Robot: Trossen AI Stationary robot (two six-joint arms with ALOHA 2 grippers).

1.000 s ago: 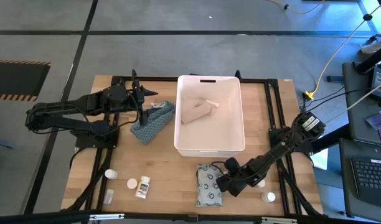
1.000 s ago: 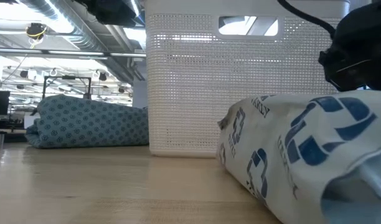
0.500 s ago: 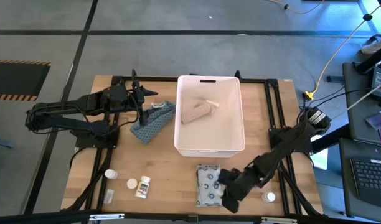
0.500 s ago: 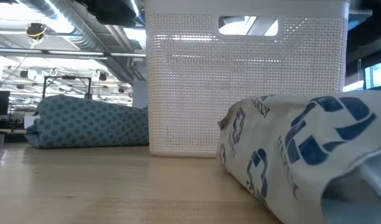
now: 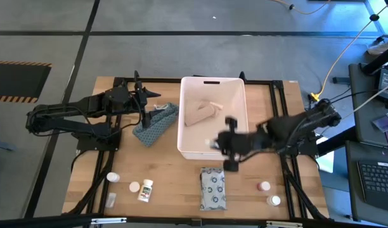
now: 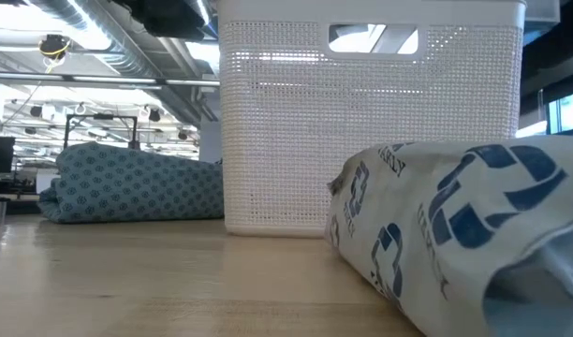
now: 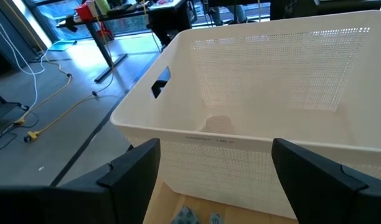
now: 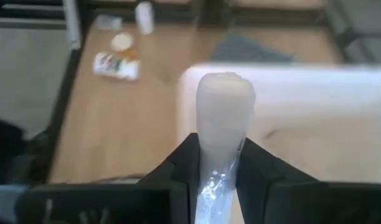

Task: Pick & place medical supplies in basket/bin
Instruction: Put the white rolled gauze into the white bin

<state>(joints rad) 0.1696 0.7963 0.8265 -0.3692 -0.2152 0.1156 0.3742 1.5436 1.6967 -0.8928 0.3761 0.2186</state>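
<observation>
- Seen from the high view, the right gripper (image 5: 227, 144) is over the near edge of the large white rectangular plastic tub (image 5: 242, 88), clenched on a small white tube; the tub's floor lies just ahead of the fingers. The left gripper (image 5: 143, 104) waits beside the tub's far-left wall, jaws spread and empty.
- Low view: a flat grey-white soft pack with blue print (image 6: 455, 234) lies just before the tub wall; its lettering is unreadable.
- Left wrist view: the tub's rim and slot handle (image 7: 159, 88) show ahead.
- Right wrist view: the small white round-ended tube (image 8: 223, 118) stands between the fingers, long axis pointing forward over the tub rim. No label reads.
</observation>
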